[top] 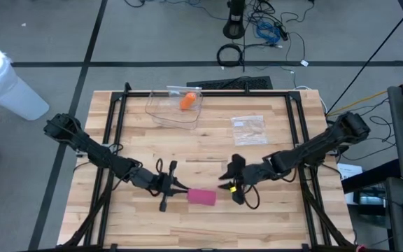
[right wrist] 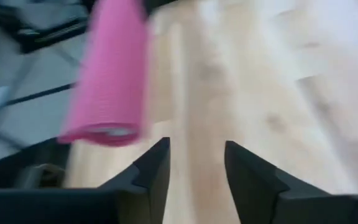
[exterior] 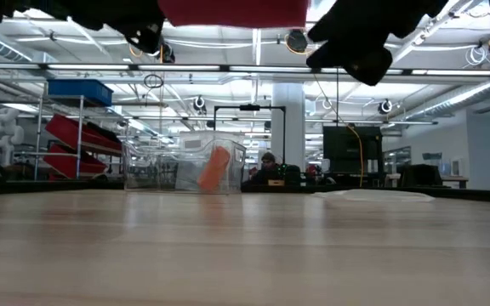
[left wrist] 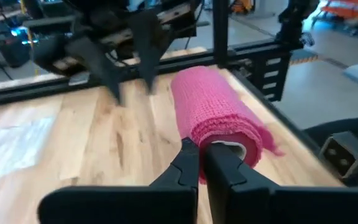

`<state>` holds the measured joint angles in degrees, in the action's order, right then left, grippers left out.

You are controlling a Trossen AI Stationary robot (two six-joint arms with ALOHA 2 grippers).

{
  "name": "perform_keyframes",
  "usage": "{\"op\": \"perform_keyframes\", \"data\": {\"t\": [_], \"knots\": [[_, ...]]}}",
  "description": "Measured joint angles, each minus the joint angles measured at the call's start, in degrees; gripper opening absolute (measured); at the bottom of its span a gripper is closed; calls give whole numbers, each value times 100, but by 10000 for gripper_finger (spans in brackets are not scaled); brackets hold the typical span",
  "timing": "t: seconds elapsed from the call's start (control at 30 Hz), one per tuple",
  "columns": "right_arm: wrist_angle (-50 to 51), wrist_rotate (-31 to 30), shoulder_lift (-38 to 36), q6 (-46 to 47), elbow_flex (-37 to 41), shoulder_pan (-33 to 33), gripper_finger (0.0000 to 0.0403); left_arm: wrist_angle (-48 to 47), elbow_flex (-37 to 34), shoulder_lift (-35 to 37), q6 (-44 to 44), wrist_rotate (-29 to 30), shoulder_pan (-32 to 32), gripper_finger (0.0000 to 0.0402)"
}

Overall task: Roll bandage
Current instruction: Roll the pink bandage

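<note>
Closest to my left wrist camera, the left end effector (left wrist: 201,163) is pinching shut on the near end of the pink bandage roll (left wrist: 213,112), its two dark fingers (left wrist: 185,168) pressed together at the rim of the roll's hollow core. From above, I am seeing the same roll (top: 202,197) lying toward the front middle of the wooden desk (top: 208,150), between the two arms, with the left end effector (top: 175,187) touching its left end. In the low view the roll is showing as a red-pink band at the upper edge of the picture, above the desk surface, so I am reading it as lifted rather than resting flat, though I cannot tell how far.

On the other side, the right end effector (top: 234,183) is sitting just beside the roll's right end. Through its wrist camera I am seeing its fingers (right wrist: 151,171) standing apart with bare wood between them, released and gripping nothing, while the bandage (right wrist: 112,74) is lying off to one side of them, clear of both.

Farther back on the desk, a clear plastic container (top: 174,106) is holding an orange object (top: 187,101), and a flat clear plastic packet (top: 248,129) is lying to its right, well apart from the roll. Beyond the desk, in the low view, a seated person (exterior: 267,167) is showing in the room.
</note>
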<state>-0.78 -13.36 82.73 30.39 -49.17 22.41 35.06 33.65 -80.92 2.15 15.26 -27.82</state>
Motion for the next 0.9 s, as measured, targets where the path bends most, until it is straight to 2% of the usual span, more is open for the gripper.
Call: {"op": "perform_keyframes", "data": {"t": [0.1, 0.27, 0.4, 0.53, 0.6, 0.67, 0.83, 0.9], "knots": [[381, -971, -171, -188, 0, 242, 149, 194, -183, -25, -328, 44, 74, 6], [1092, -2495, -410, -355, -2, 826, 144, 525, -498, -268, -763, 631, 80, 5], [1804, -3312, -378, 312, -2, 1227, 133, 1020, -673, -757, -939, 685, 119, 5], [2366, -3309, -93, 1734, -2, 1333, 124, 1598, -693, -1322, -1048, 672, 228, 5], [2169, -3094, 141, 1946, -2, 1358, 122, 1787, -695, -1577, -1090, 588, 328, 5], [1603, -2961, 387, 1739, -2, 1401, 121, 1984, -693, -1810, -1195, 538, 427, 5], [-165, -2986, 868, 2, -2, 1210, 120, 1980, -693, -2342, -1517, 433, 817, 5], [-560, -2982, 1014, -281, -4, 1046, 117, 2055, -691, -2491, -1687, 231, 934, 5]]}}
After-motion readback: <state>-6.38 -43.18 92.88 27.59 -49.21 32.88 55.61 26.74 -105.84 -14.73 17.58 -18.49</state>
